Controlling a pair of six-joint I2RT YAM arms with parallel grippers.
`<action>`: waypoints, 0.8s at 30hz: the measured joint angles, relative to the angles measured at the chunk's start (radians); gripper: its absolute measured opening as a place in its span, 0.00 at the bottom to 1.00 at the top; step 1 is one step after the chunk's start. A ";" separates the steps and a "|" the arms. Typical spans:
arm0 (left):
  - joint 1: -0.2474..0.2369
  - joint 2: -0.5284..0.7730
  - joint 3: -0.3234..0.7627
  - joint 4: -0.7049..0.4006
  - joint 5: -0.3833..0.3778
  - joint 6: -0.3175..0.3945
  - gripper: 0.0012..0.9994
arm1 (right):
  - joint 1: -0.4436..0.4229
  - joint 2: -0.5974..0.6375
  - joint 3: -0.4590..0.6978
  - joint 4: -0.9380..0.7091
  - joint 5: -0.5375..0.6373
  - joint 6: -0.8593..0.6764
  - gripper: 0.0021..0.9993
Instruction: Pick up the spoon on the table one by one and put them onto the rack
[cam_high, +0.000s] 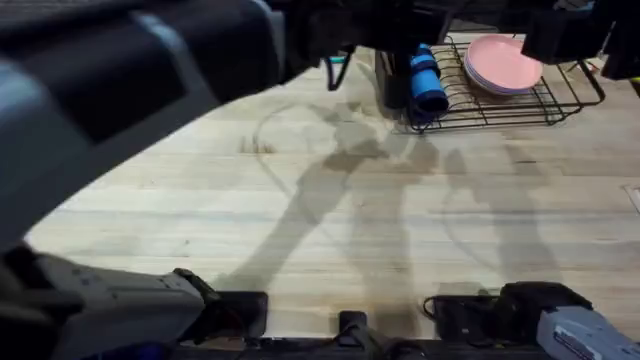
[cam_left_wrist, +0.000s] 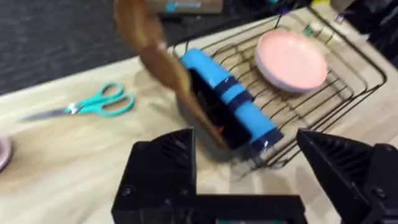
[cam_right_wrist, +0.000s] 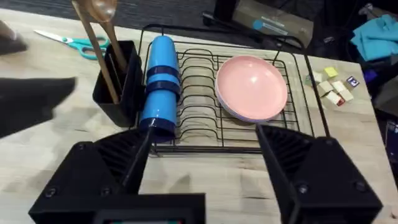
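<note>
Pale planks of the table (cam_high: 330, 230) run bare across the middle and near side of the overhead view, crossed by soft arm shadows. At the far right edge sits the rack (cam_right_wrist: 311, 121), holding pink plates (cam_right_wrist: 252, 87) and a blue cylinder (cam_right_wrist: 160, 81) that lies along its end beside the black holder (cam_right_wrist: 121, 90). The left arm rises close under the overhead camera as a large dark blur across the upper left, so its far end is hard to make out there. In its own wrist view the left gripper (cam_left_wrist: 273, 165) hangs over the holder end of the rack with its jaws spread wide and nothing between them. The right gripper (cam_right_wrist: 202, 165) hovers on the near side of the rack, also spread wide and empty. A spoon (cam_right_wrist: 99, 46) stands in the holder, bowl up and handle down, leaning slightly; its bowl is cut off at the frame edge in the right wrist view and smeared in the left one. Teal scissors (cam_left_wrist: 93, 104) lie flat on the table beyond the holder, apart from it. Small coloured bits lie on the table off the rack's right end, too small to tell. Open tabletop lies on the near side of the rack, between it and the arm bases.
</note>
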 joint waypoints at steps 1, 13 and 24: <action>0.008 -0.016 0.000 -0.033 0.000 0.001 0.99 | 0.000 0.000 0.000 0.000 0.000 0.000 1.00; 0.170 -0.205 0.000 -0.367 -0.005 0.004 0.99 | 0.000 0.000 0.000 0.000 0.000 0.000 1.00; 0.291 -0.329 0.000 -0.646 -0.059 0.005 0.99 | 0.000 0.000 0.000 -0.020 0.000 0.000 1.00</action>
